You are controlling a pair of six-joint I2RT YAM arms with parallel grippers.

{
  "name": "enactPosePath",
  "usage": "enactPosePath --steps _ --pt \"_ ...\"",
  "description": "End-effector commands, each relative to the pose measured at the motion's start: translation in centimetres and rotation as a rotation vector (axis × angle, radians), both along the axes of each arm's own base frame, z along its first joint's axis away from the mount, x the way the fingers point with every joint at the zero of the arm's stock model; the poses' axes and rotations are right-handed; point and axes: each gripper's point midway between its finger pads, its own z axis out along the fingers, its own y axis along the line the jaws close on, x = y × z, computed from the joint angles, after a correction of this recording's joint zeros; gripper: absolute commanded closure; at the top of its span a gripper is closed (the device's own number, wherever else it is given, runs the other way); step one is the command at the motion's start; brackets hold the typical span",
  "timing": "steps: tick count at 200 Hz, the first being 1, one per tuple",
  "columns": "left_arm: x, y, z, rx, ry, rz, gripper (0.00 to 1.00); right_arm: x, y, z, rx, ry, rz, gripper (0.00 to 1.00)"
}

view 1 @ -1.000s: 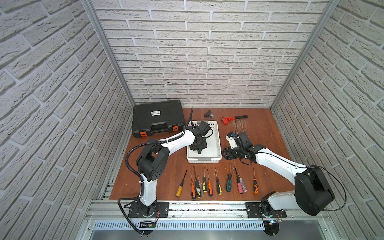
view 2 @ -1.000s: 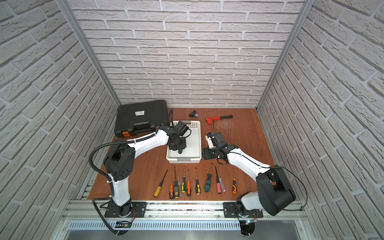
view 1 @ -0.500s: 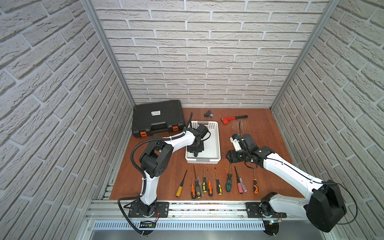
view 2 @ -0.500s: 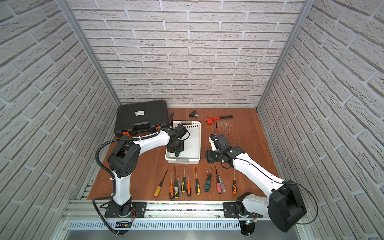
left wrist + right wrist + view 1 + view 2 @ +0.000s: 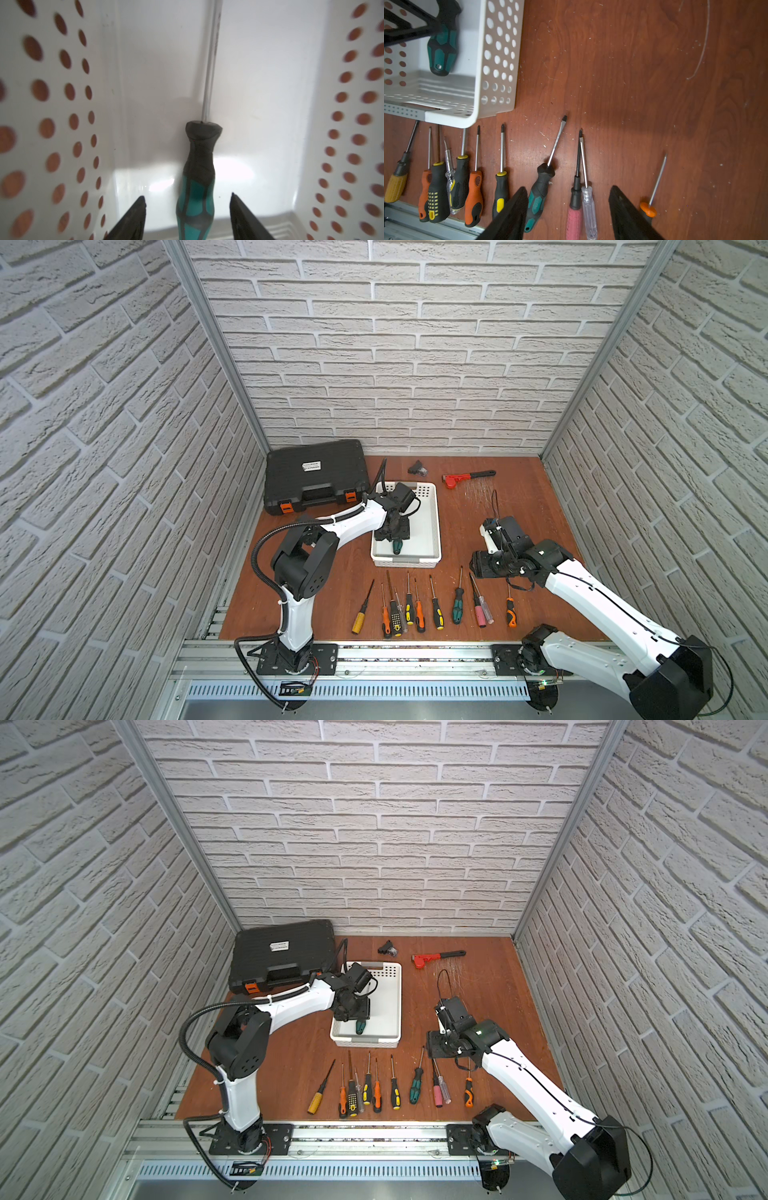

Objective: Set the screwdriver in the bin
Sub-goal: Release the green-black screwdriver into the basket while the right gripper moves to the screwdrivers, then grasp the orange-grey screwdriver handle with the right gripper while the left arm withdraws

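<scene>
A screwdriver (image 5: 197,187) with a green and black handle lies inside the white perforated bin (image 5: 52,104), its shaft pointing away along the floor. My left gripper (image 5: 188,197) is open, one finger on each side of the handle and neither touching it. Both top views show this gripper (image 5: 394,533) down in the bin (image 5: 432,526), with the handle end (image 5: 397,547) poking out below it. My right gripper (image 5: 568,188) is open above the row of loose screwdrivers, with nothing between its fingers. The right wrist view also takes in the bin (image 5: 500,62) and the screwdriver (image 5: 442,49).
Several screwdrivers (image 5: 432,605) lie in a row between the bin and the front rail. A black tool case (image 5: 316,477) sits at the back left. A red wrench (image 5: 457,479) and a small black part (image 5: 417,469) lie near the back wall.
My left gripper has opened and let go of the screwdriver in the bin. My right arm has drawn back from beside the bin toward the row of screwdrivers.
</scene>
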Motion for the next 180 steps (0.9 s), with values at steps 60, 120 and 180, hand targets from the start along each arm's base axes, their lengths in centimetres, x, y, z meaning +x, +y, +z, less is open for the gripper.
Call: enactPosePath --steps 60,120,180 --pt "-4.8 2.6 11.3 -0.146 -0.296 -0.185 0.32 -3.9 -4.5 -1.7 -0.126 0.14 -0.308 0.33" --pt "-7.5 5.6 13.1 -0.18 -0.401 -0.203 0.3 -6.2 -7.1 -3.2 -0.245 0.327 -0.449 0.18" --pt "-8.5 8.3 14.0 -0.207 -0.439 -0.15 0.29 -7.7 -7.4 -6.6 -0.125 0.462 -0.557 0.18"
